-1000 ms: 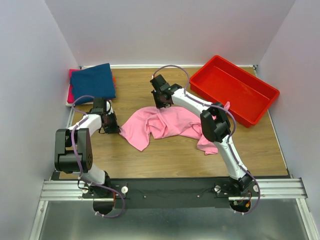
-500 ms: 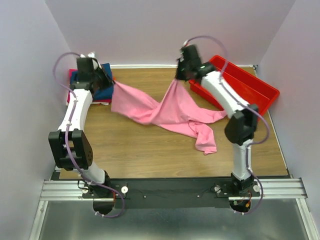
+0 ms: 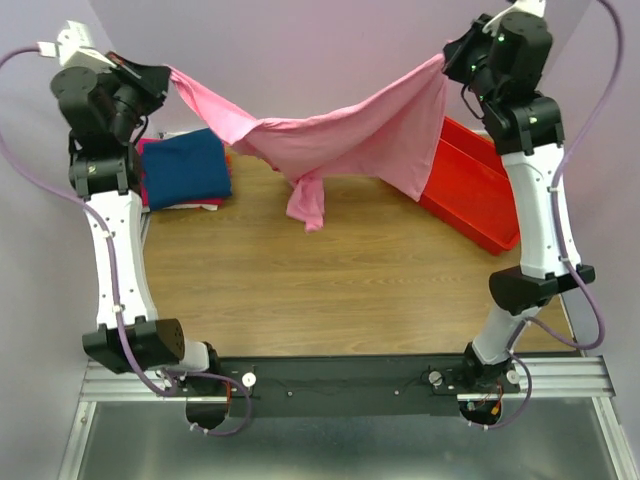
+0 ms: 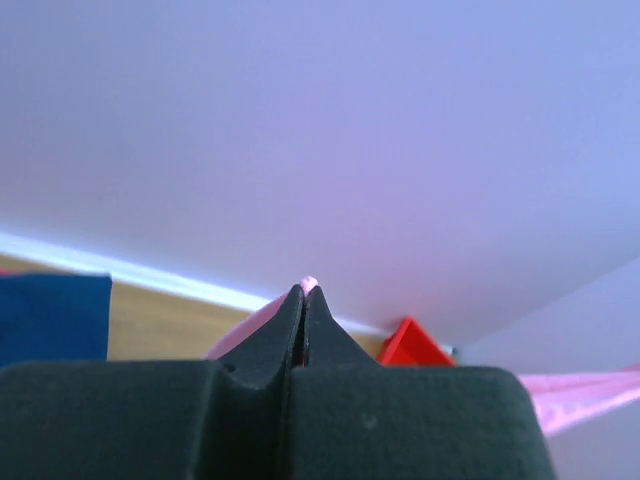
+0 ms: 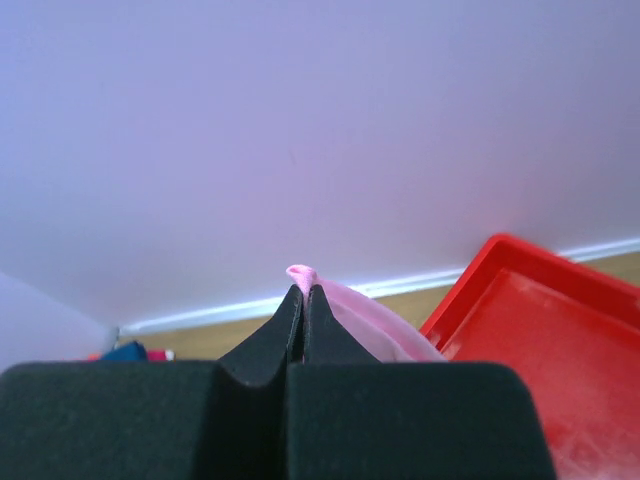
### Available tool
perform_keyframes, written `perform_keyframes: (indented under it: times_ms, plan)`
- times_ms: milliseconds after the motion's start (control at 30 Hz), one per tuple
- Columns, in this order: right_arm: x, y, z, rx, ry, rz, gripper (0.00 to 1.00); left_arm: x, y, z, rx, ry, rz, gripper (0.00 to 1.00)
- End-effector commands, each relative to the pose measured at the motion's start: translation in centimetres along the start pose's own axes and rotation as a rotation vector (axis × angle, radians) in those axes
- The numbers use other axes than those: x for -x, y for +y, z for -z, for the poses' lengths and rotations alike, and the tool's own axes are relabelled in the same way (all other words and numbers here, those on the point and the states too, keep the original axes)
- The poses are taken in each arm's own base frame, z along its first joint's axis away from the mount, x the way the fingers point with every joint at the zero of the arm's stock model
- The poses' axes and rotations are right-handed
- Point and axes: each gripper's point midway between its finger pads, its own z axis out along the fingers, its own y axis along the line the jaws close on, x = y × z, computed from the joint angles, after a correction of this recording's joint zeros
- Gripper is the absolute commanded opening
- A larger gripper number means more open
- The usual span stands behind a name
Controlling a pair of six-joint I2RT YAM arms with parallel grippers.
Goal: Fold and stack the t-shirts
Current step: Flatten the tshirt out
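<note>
The pink t-shirt (image 3: 330,135) hangs stretched in the air between both grippers, high above the table, with a sleeve dangling down at the middle. My left gripper (image 3: 168,75) is shut on its left corner; a pink tip shows between the closed jaws in the left wrist view (image 4: 308,284). My right gripper (image 3: 447,60) is shut on its right corner, with pink cloth (image 5: 350,300) showing past the jaws. A folded navy t-shirt (image 3: 185,167) lies on a stack with red and white cloth under it at the table's back left.
The red plastic tray (image 3: 480,200) stands at the back right, partly behind the hanging shirt and the right arm. The wooden table (image 3: 320,290) lies below. Walls enclose the left, back and right sides.
Both arms have risen high and spread apart, lifting the pink shirt off the table. It went from crumpled on the wood to hanging stretched between the grippers.
</note>
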Motion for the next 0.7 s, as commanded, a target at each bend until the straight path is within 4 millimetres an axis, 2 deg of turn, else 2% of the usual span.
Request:
perform_keyframes:
  times_ms: [0, 33, 100, 133, 167, 200, 233, 267, 333, 367, 400, 467, 533, 633, 667]
  plan:
    - [7.1, -1.6, 4.9, -0.088, -0.199, 0.036, 0.0, 7.7, -5.5, 5.1, -0.111, -0.251, -0.048, 0.0]
    - [8.0, -1.6, 5.9, -0.087, -0.227, 0.039, 0.0, 9.3, -6.4, 7.0, -0.105, -0.315, -0.065, 0.0]
    - [9.7, -1.6, 7.4, -0.082, -0.287, 0.031, 0.0, 10.9, -7.2, 9.0, -0.093, -0.388, -0.088, 0.0]
    - [11.6, -1.6, 10.0, -0.066, -0.34, 0.017, 0.01, 11.8, -7.8, 10.3, -0.088, -0.429, -0.102, 0.0]
    - [11.5, -1.8, 10.1, -0.071, -0.35, 0.022, 0.0, 13.1, -8.7, 12.4, -0.071, -0.495, -0.126, 0.0]
    - [12.3, -1.8, 11.4, -0.063, -0.376, 0.016, 0.01, 13.8, -9.1, 13.6, -0.058, -0.533, -0.136, 0.0]
    - [13.7, -1.8, 13.6, -0.048, -0.418, 0.009, 0.0, 14.4, -9.6, 14.7, -0.049, -0.563, -0.148, 0.0]
    - [13.9, -1.9, 14.3, -0.049, -0.431, 0.012, 0.0, 15.2, -9.9, 16.4, -0.018, -0.611, -0.166, 0.0]
    - [14.8, -2.1, 16.0, -0.045, -0.463, 0.009, 0.0, 16.3, -11.0, 18.4, -0.014, -0.66, -0.193, 0.0]
    - [15.5, -2.3, 17.4, -0.044, -0.487, 0.01, 0.0, 17.1, -11.0, 19.5, 0.019, -0.703, -0.207, 0.0]
    - [15.7, -2.4, 17.8, -0.048, -0.493, 0.01, 0.0, 17.5, -11.6, 20.4, 0.011, -0.725, -0.217, 0.0]
    - [15.8, -3.0, 18.5, -0.073, -0.503, 0.011, 0.0, 17.5, -11.7, 20.3, 0.005, -0.723, -0.22, 0.0]
    - [15.4, -3.5, 18.2, -0.097, -0.495, 0.014, 0.0, 17.0, -11.7, 19.2, -0.027, -0.698, -0.208, 0.0]
    - [13.3, -4.1, 15.5, -0.14, -0.44, 0.031, 0.0, 14.7, -10.8, 15.0, -0.104, -0.575, -0.16, 0.0]
    - [12.6, -4.2, 14.7, -0.146, -0.423, 0.035, 0.0, 13.3, -10.3, 12.8, -0.14, -0.502, -0.152, 0.0]
